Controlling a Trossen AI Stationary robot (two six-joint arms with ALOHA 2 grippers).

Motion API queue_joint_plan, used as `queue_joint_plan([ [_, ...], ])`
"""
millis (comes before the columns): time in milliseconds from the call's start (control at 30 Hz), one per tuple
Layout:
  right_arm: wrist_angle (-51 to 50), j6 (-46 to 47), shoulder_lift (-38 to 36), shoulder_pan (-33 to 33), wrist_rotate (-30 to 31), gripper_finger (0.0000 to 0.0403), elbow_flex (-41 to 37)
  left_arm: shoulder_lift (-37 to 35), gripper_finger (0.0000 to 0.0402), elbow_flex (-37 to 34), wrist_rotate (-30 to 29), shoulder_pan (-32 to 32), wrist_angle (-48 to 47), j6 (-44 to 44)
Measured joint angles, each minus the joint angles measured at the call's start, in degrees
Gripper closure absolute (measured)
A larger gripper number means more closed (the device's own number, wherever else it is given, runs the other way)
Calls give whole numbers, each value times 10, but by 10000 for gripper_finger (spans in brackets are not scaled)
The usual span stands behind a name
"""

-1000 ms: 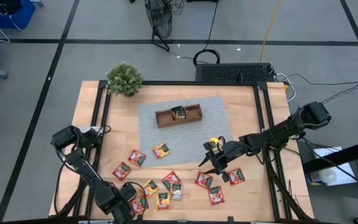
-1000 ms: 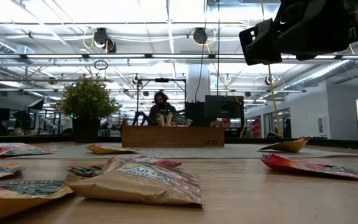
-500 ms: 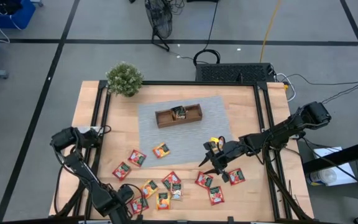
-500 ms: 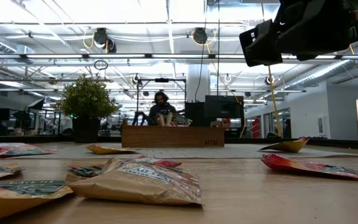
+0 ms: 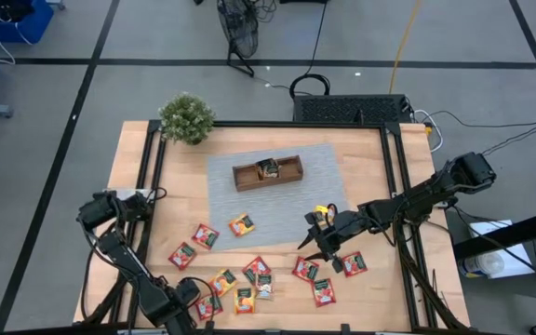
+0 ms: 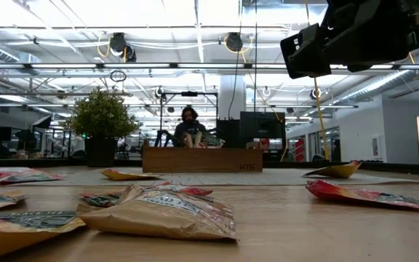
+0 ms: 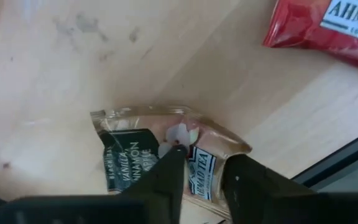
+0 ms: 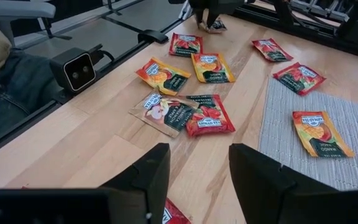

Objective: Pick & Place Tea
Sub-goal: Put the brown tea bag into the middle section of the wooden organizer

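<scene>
Left gripper is down at the near left corner of the table, its fingers closing in on either side of a pale tea packet that lies flat on the wood; contact looks likely, though whether the packet is truly pinched I cannot tell. Approach is steep, presumably so the tips can nip a thin flat wrapper off a hard surface. Right gripper hovers above the table's right half with jaws apart and nothing between them, waiting over the scattered packets. Room beyond: open workshop floor, ceiling lights, a person seated far behind the table. Table is light wood with a grey mat in the middle. On the mat sits the wooden tray, one packet already in its centre compartment. Potted plant at the far left corner. Remaining tea packets, red, orange and green, lie loose across the near half.
</scene>
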Motion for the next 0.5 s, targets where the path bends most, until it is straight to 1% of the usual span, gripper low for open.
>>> queue_joint_plan([
  [133,1,0,0,0,0,253,0,-10,377,-2,17,10,-10,28],
  [200,2,0,0,0,0,253,0,-13,385,1,23,18,-32,38],
  [333,2,0,0,0,0,256,0,-8,385,40,-1,41,-144,96],
  [400,3,0,0,0,1,258,0,-10,385,75,-31,58,-201,127],
  [467,11,-1,0,-1,1,259,0,-11,385,111,-95,73,-270,171],
  [500,18,-3,0,-3,4,259,0,-11,385,127,-141,81,-312,199],
])
